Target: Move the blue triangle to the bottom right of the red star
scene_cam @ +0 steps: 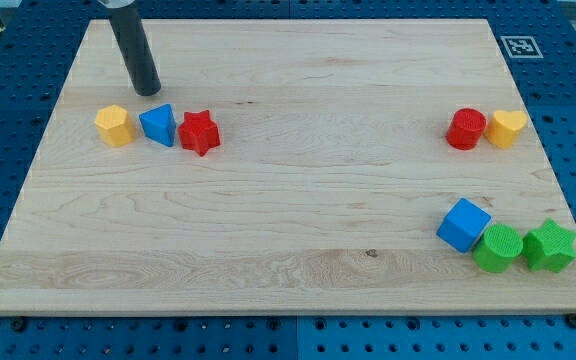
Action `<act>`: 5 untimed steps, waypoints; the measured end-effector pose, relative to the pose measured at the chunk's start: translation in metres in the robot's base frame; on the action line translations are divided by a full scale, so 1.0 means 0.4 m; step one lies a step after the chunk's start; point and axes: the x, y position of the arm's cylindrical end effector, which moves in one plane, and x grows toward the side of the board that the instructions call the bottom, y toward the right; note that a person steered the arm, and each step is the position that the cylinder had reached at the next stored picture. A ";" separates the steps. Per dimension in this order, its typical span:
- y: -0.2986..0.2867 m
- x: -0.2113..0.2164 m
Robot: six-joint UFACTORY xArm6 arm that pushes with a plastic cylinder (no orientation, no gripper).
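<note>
The blue triangle [157, 124] lies at the view's left, touching the left side of the red star [199, 132]. A yellow hexagon block [114, 125] sits just left of the triangle. My tip [148, 91] rests on the board just above the blue triangle, slightly to its left, a small gap apart from it. The rod rises from the tip toward the view's top.
A red cylinder [466, 129] and a yellow heart [508, 128] sit at the right. A blue cube [464, 224], a green cylinder [498, 247] and a green star [550, 246] cluster at the bottom right. The wooden board [298, 180] lies on a blue pegboard.
</note>
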 end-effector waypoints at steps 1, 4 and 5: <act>0.000 0.030; 0.003 0.193; 0.003 0.200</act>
